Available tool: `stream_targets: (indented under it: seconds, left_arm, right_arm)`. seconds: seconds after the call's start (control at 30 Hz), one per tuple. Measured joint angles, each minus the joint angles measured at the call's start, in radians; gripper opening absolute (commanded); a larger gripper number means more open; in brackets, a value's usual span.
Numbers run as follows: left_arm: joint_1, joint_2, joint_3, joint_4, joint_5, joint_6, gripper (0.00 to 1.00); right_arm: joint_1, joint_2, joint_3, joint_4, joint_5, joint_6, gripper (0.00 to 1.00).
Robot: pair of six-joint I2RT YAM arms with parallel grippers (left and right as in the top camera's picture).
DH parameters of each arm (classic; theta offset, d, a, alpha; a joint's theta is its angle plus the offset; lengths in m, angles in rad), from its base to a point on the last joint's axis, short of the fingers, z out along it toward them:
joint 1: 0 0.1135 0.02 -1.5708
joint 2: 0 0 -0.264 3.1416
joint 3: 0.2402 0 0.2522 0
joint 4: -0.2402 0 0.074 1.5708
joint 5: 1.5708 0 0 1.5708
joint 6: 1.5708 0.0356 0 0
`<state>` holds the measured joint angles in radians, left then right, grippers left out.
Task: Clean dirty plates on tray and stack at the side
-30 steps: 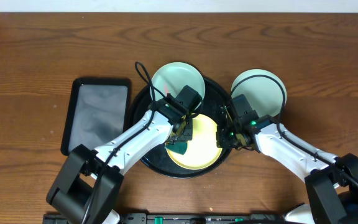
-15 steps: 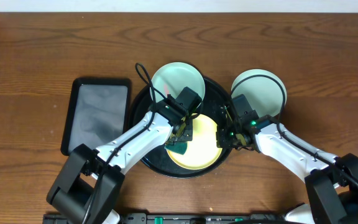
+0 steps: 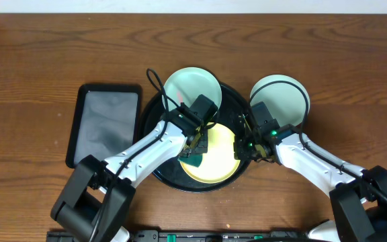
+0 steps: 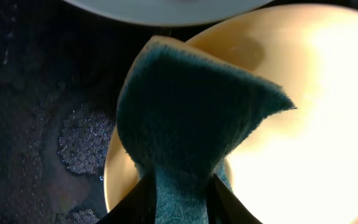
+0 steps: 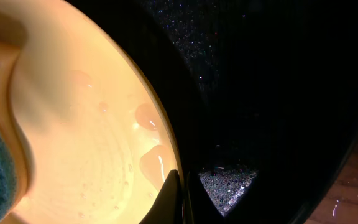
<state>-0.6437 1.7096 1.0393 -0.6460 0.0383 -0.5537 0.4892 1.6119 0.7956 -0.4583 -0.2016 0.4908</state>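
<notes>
L hand (image 4: 180, 202) is clenched on a dark green scouring sponge w/ yellow backing (image 4: 191, 118), pinched at its narrow end so most of it flops free over the pale yellow round plastic plate (image 3: 222, 161). That plate lies in the lower part of the large round black rimmed tray (image 4: 36, 74). R hand (image 5: 178, 196) is clenched on the plate's thin lip, at its right edge in the overhead view. Main risk, imo: the plate is wet, w/ droplets (image 5: 146, 117) right by the pinched lip. A hard scrub stroke could pull the rim out of the R hand & send the plate skidding. It would then hit the pale aqua-mint round plate (image 3: 192, 86) just beside it in the tray's upper part; the gap btw them looks slim in the L wrist view. 2nd: the sponge grip is small, so pressing down could fold the sponge or drag it out. 3rd: both hands work near each other over one plate, so a wide stroke toward frame right could knock them together. Around: a second pale aqua-mint plate (image 3: 279, 97) sits on the brown wooden table (image 3: 46, 54) right of the tray; touching its rim or not, can't tell. A small black rectangular tray (image 3: 105, 124) lies at frame left, well apart. A black cable loop (image 3: 152, 75) hangs over the tray's upper-left rim & might snag.
</notes>
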Motion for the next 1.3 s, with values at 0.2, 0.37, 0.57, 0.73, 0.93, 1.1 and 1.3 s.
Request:
stream_targets:
  seconds: [0.2, 0.37, 0.57, 0.73, 0.93, 1.1, 1.3]
  left_arm:
    - [-0.002, 0.0, -0.036, 0.049, 0.003, 0.0, 0.08]
    - [-0.002, 0.0, -0.043, 0.068, 0.004, 0.0, 0.07]
    - [-0.002, 0.0, -0.045, 0.072, 0.004, 0.0, 0.07]
    - [-0.002, 0.0, -0.053, 0.082, 0.019, 0.0, 0.07]
    - [0.006, 0.0, -0.068, 0.112, 0.055, 0.0, 0.07]
    - [0.009, 0.013, -0.069, 0.124, 0.074, 0.0, 0.07]
    - [0.023, 0.019, -0.073, 0.151, 0.135, 0.0, 0.07]
  right_arm:
    - [0.0, 0.0, 0.0, 0.0, 0.0, 0.0, 0.01]
    - [0.0, 0.0, 0.0, 0.0, 0.0, 0.0, 0.01]
    - [0.0, 0.0, 0.0, 0.0, 0.0, 0.0, 0.01]
    - [0.0, 0.0, 0.0, 0.0, 0.0, 0.0, 0.01]
    - [0.0, 0.0, 0.0, 0.001, 0.0, 0.0, 0.01]
    - [0.0, 0.0, 0.0, 0.001, 0.0, 0.0, 0.01]
    - [0.0, 0.0, 0.0, 0.003, 0.017, 0.0, 0.01]
